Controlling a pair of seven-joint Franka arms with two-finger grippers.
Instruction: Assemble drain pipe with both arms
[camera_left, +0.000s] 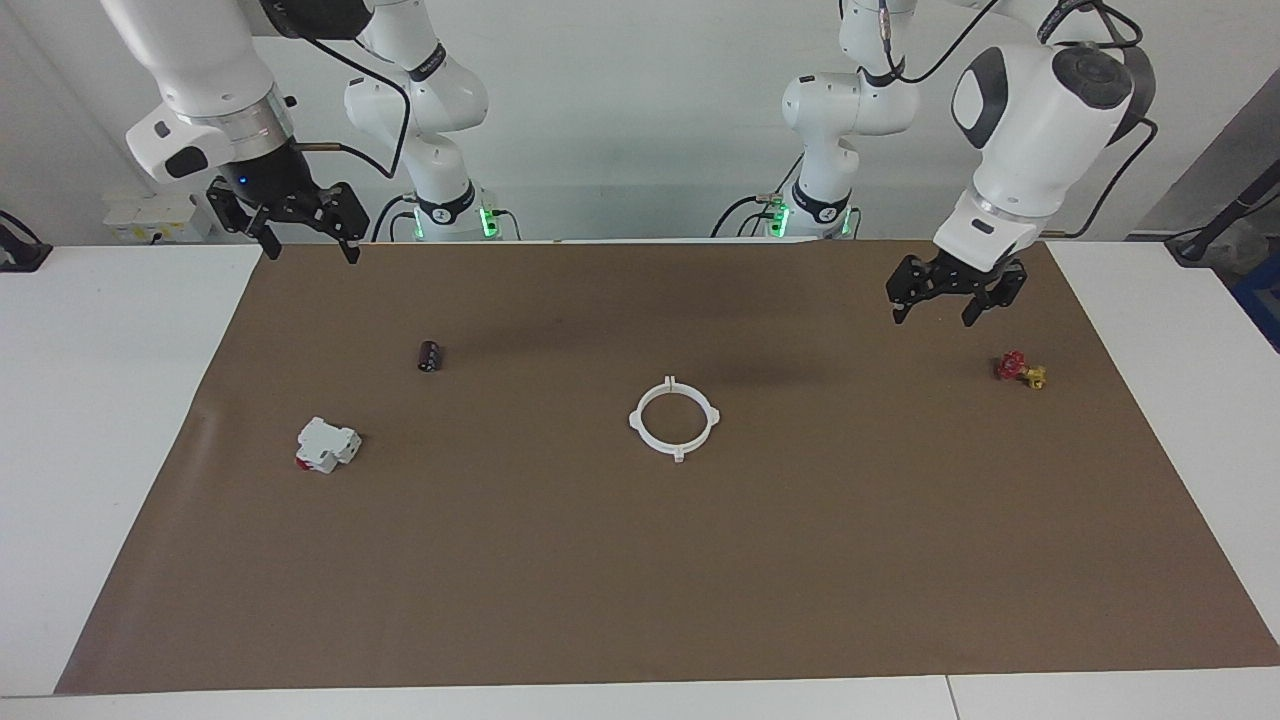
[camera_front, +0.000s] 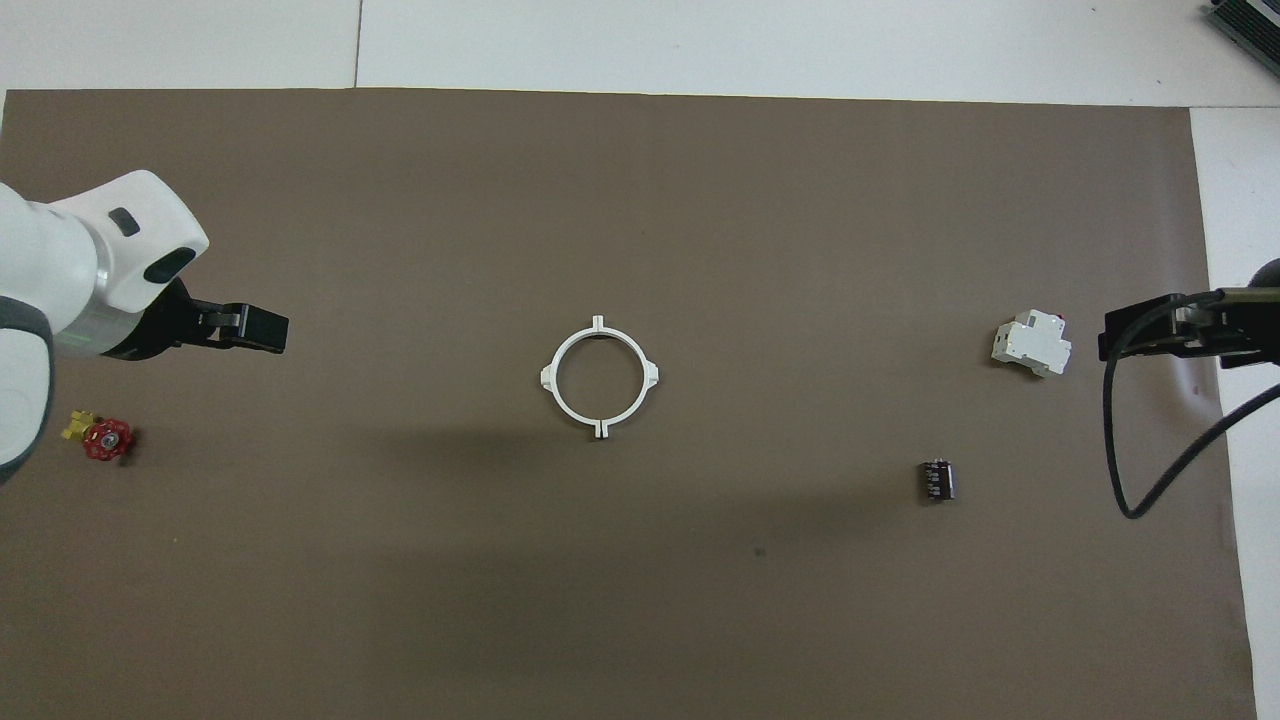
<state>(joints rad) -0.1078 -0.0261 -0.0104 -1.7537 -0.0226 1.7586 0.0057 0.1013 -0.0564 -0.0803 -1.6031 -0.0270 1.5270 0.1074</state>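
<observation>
Lying closed as one ring (camera_left: 675, 417) mid-surface, looks assembled; nothing left but checking the joints. Left end effector (camera_left: 947, 296) at 2 o'clock, right end effector (camera_left: 304, 226) at 10, both spread wide, empty.

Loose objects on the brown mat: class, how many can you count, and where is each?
4. White ring mid-mat; black cylinder and white-and-red block toward the right arm's end; red-and-yellow valve toward the left arm's end. None seem hidden.

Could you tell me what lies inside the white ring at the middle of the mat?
Inside the white ring only bare brown mat shows; nothing sits within it and nothing covers it. Both grippers, left and right, hang open, away from it.
</observation>
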